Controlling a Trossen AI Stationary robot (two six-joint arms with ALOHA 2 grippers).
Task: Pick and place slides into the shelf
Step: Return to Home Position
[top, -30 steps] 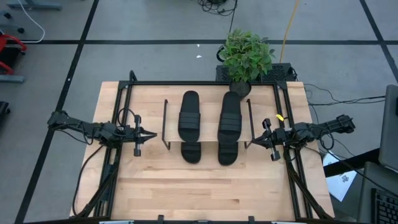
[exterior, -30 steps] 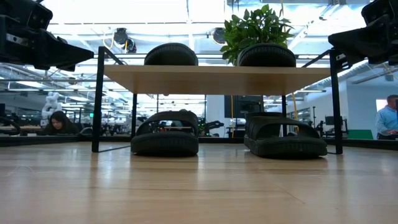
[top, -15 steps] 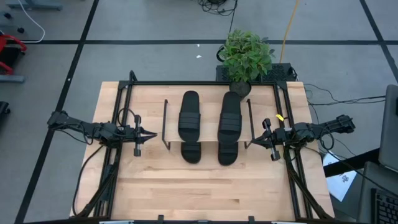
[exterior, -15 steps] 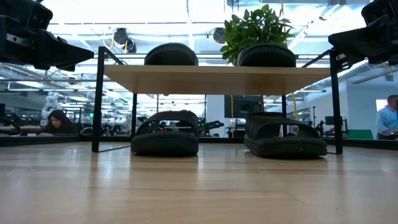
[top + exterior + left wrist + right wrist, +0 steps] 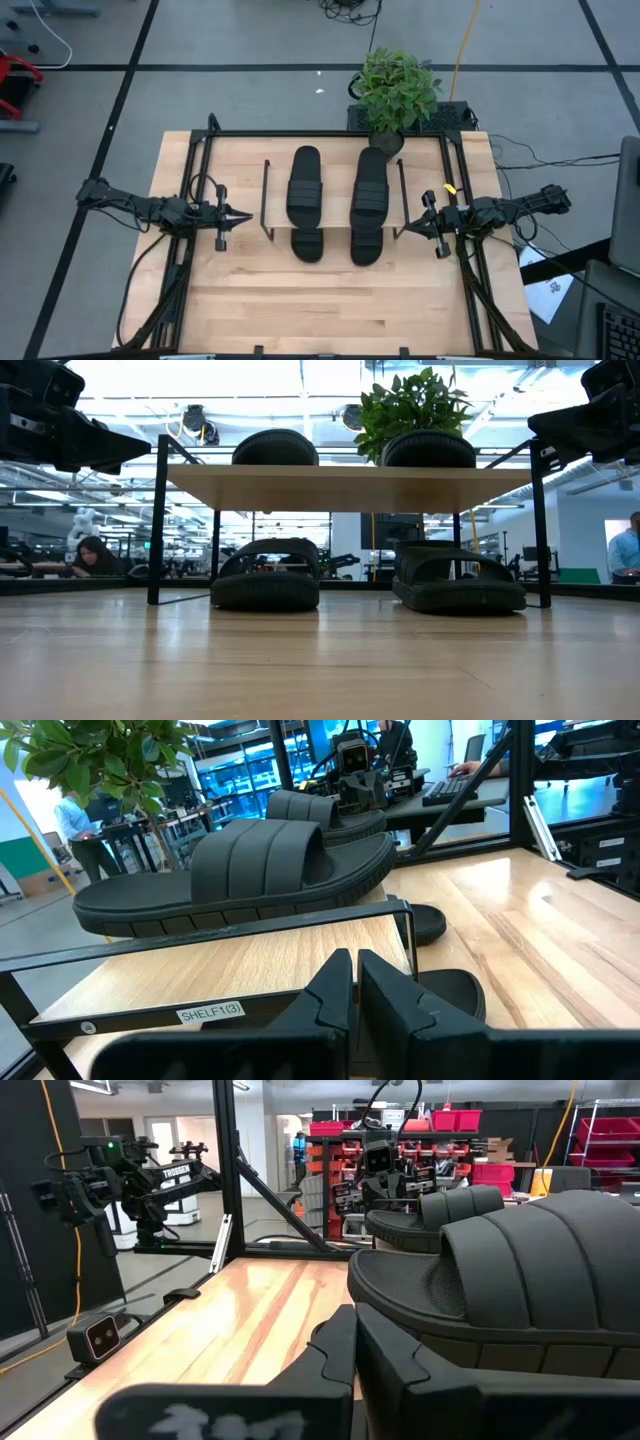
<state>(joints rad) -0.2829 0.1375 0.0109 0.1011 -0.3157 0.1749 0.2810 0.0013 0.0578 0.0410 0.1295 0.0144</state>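
Observation:
Four black slides sit at the shelf (image 5: 335,215), a light wooden board on a thin black wire frame. Two slides (image 5: 304,185) (image 5: 369,187) lie side by side on top of the board, soles down. The other two (image 5: 265,576) (image 5: 458,581) rest on the table under the board, their near ends (image 5: 306,244) sticking out from under it in the high view. My left gripper (image 5: 248,215) hovers shut just left of the shelf, pointing at it. My right gripper (image 5: 399,232) hovers shut just right of it, pointing at it as well.
A potted plant (image 5: 397,90) stands at the table's far edge behind the shelf. Black rails (image 5: 325,134) frame the tabletop at its far edge and along both sides. Bare wood (image 5: 330,305) lies between the shelf and the near edge. People (image 5: 92,555) sit in the room beyond.

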